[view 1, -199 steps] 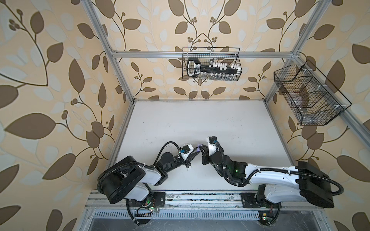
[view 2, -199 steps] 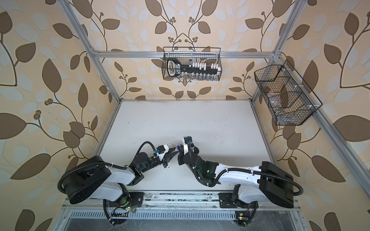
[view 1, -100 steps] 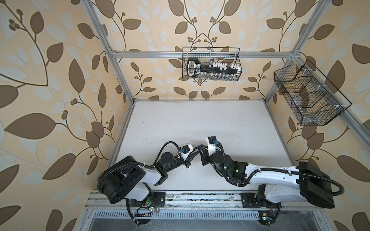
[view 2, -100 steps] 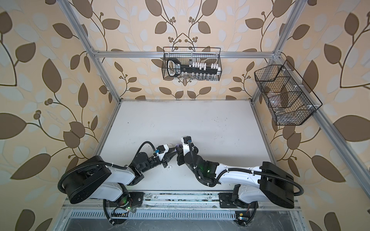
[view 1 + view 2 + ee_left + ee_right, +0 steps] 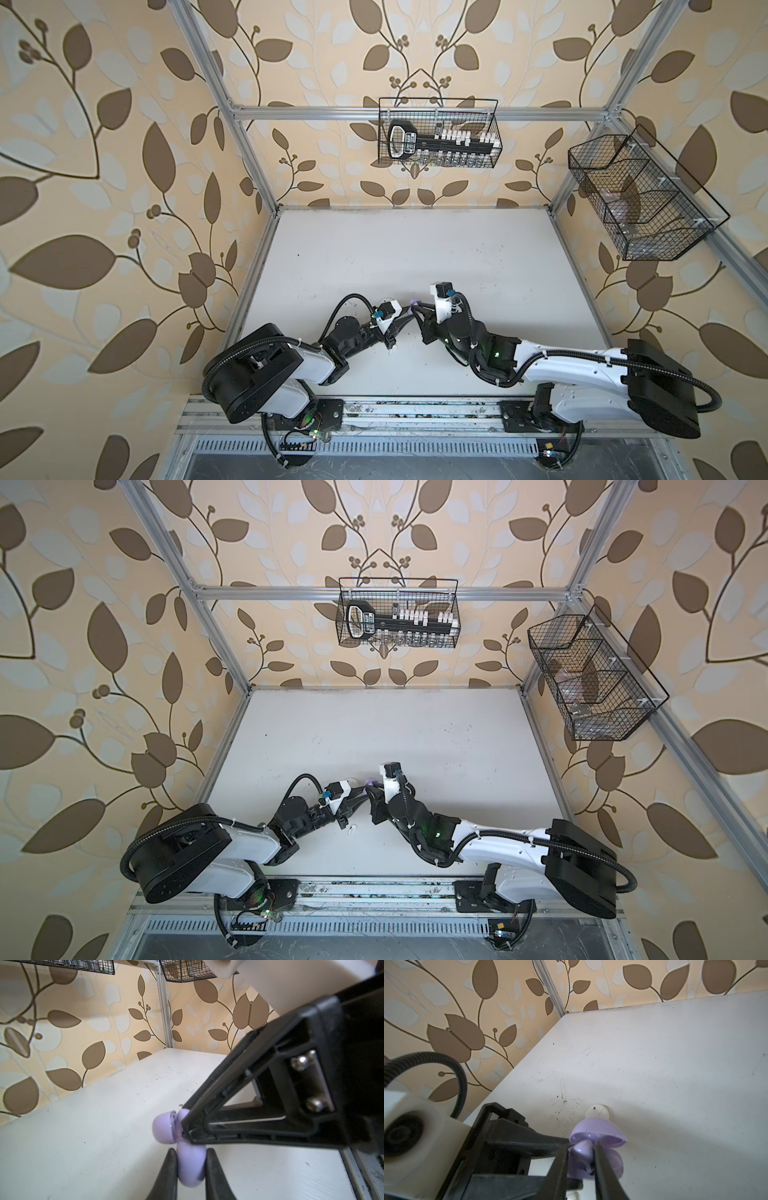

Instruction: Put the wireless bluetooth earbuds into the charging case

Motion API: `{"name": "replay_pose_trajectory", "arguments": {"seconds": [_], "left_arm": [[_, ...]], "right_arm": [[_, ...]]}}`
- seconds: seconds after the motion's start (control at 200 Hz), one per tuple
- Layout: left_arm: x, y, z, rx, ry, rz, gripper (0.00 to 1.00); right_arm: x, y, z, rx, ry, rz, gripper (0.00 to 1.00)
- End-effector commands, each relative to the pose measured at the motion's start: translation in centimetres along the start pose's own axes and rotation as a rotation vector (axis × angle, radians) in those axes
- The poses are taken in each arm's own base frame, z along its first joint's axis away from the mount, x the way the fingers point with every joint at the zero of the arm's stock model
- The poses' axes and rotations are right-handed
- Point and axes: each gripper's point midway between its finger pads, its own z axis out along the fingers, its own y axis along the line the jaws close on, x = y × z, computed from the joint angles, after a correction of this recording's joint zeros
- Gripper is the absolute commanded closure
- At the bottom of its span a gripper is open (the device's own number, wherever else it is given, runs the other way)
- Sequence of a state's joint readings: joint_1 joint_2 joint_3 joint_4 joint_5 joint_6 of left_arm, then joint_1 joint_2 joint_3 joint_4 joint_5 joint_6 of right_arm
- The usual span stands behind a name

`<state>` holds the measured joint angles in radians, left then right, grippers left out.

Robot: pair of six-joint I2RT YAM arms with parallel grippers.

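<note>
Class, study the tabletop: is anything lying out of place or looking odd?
Yes: a tiny white stemmed earbud lies loose, uncased, on the white table, near the left gripper, which grips the lavender round case. Nothing looks spilled or damaged.

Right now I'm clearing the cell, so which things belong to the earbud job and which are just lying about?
Job: lavender charging case, gripped by left end effector; lavender earbud, in right end effector; white earbud and white case on table.
Lying about: back wire basket with black tool; side wire basket.
</note>
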<state>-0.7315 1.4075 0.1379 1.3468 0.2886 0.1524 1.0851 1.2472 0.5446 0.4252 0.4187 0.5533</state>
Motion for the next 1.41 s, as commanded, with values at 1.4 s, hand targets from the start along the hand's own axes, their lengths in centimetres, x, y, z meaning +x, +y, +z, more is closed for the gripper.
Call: {"name": "replay_pose_trajectory", "arguments": {"seconds": [1.4], "left_arm": [[-0.8, -5.4, 2.8, 0.299, 0.007, 0.126, 1.00]], "right_arm": [[-1.3, -6.3, 2.2, -0.189, 0.600, 0.390, 0.53]]}}
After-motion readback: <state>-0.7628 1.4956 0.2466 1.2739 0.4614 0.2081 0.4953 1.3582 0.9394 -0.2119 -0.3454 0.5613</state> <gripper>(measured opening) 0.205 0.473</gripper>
